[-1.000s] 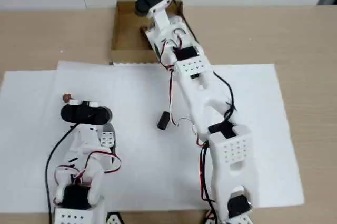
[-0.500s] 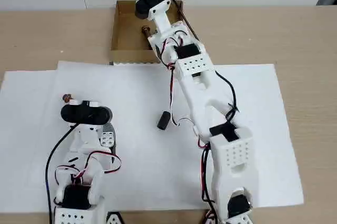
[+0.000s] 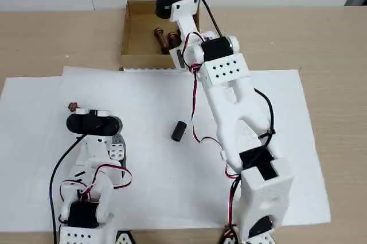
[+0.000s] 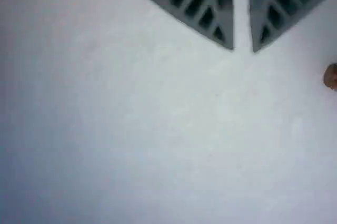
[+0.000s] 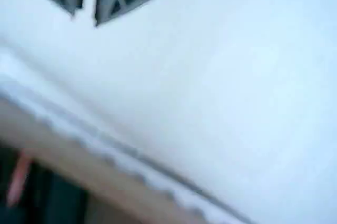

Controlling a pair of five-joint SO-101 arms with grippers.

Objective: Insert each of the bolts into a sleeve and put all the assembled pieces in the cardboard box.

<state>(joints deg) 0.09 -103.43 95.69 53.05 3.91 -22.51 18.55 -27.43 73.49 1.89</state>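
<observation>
Tan cardboard box (image 3: 133, 31); copper-brown bolts (image 3: 163, 37). Black sleeve (image 3: 179, 131) on white paper (image 3: 46, 140). Light wood-tone table (image 3: 332, 37). White arms (image 3: 229, 100), black motors, red-and-black wires. Grey, slatted left gripper (image 4: 243, 50) and right gripper (image 5: 84, 19).

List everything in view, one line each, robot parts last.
cardboard box: one, brown, far side of the table
bolted pieces: two visible, brown, inside the box, beside the right arm
loose bolt: one, brown, on the paper by the left gripper
sleeve: one, black, on the paper between the arms
paper: overlapping sheets, white, covering the near table
table: one, tan wood
left arm: white and black, low over the paper
left gripper: grey, above the paper
right arm: white and black, stretched to the box
right gripper: grey, raised
</observation>
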